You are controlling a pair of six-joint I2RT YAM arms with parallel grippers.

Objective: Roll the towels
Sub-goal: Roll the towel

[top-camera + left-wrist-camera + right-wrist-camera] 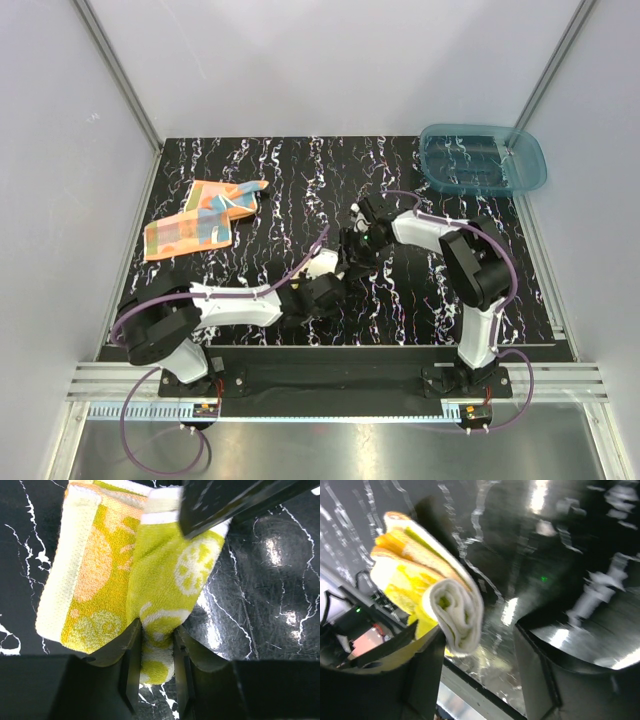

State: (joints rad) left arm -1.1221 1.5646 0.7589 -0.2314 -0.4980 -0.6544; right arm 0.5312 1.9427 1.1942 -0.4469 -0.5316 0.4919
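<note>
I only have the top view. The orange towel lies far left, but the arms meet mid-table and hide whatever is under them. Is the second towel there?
Observer: Yes. The left wrist view shows a yellow towel with pale lemon-slice prints, folded over itself.
Operator: Is either gripper holding it?
Observer: The left gripper is pinched shut on the towel's near edge.
Operator: And the right one?
Observer: The right gripper is open. In its own view, the towel's rolled end sits by one jaw, unclamped.
</note>
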